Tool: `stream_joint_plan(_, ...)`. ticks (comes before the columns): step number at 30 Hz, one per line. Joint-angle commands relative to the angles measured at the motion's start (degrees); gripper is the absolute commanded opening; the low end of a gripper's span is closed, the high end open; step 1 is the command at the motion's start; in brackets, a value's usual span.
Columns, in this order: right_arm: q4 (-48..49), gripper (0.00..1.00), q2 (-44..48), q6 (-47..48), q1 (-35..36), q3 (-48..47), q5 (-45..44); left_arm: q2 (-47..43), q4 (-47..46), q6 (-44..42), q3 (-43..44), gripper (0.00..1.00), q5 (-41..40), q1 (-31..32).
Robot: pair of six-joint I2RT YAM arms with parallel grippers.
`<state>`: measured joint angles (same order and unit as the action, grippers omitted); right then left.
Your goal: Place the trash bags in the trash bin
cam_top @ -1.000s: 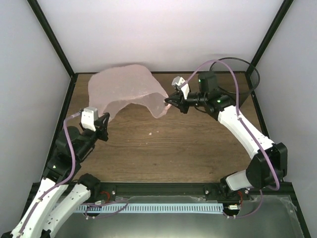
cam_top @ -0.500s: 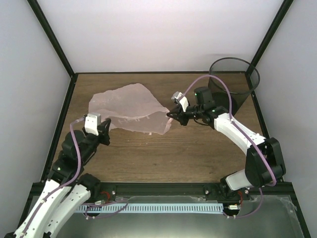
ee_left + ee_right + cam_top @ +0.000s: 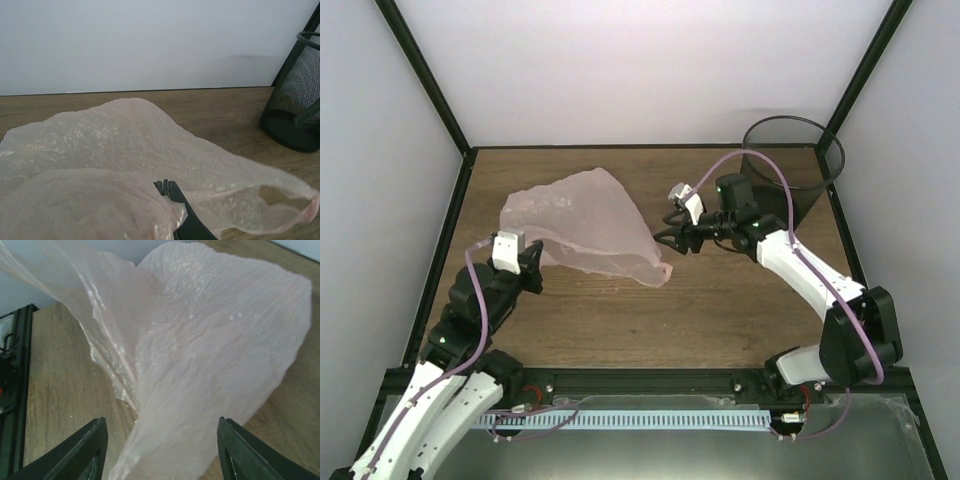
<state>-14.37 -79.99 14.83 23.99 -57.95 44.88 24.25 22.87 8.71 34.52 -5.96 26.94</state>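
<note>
The trash bag (image 3: 585, 225) lies spread on the table (image 3: 720, 310), well apart from the trash bin (image 3: 810, 190), with its long axis running away from the bin toward the left arm. The right tool (image 3: 662, 240), the one nearer the bin, faces the bag's bin-side end with its fingers wide apart and grips nothing; the film lies just ahead of them. The left tool (image 3: 532, 262) is clenched, apparently on the corner farthest from the bin.
</note>
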Motion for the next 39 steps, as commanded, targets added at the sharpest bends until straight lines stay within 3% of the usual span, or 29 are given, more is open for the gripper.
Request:
stream_joint_plan(1, -7.75, 0.64, 2.32, 2.68, -0.39, -6.69, -7.59, -1.71, 0.09, -0.59, 0.29, 0.04, 0.61, -0.01)
stream_joint_plan(9, -23.51, 0.65, 0.96, 6.79, -11.73, -27.58, -13.90, -0.24, 3.50, 3.09, 3.18, 0.04, 2.29, 0.27)
stream_joint_plan(17, -29.94, 0.62, -0.81, 10.54, -21.33, -30.75, -17.26, 6.98, 2.68, 2.44, 2.20, 0.04, 9.60, 0.31)
stream_joint_plan(32, -32.81, 0.58, -13.71, 10.86, -23.28, -39.86, -23.34, 6.37, 2.01, 2.54, 0.65, 0.04, 10.37, 0.30)
stream_joint_plan(39, -33.17, 0.44, -14.02, 11.47, -23.28, -38.93, -22.19, 6.25, 1.90, 2.54, 0.41, 0.04, 10.53, 0.34)
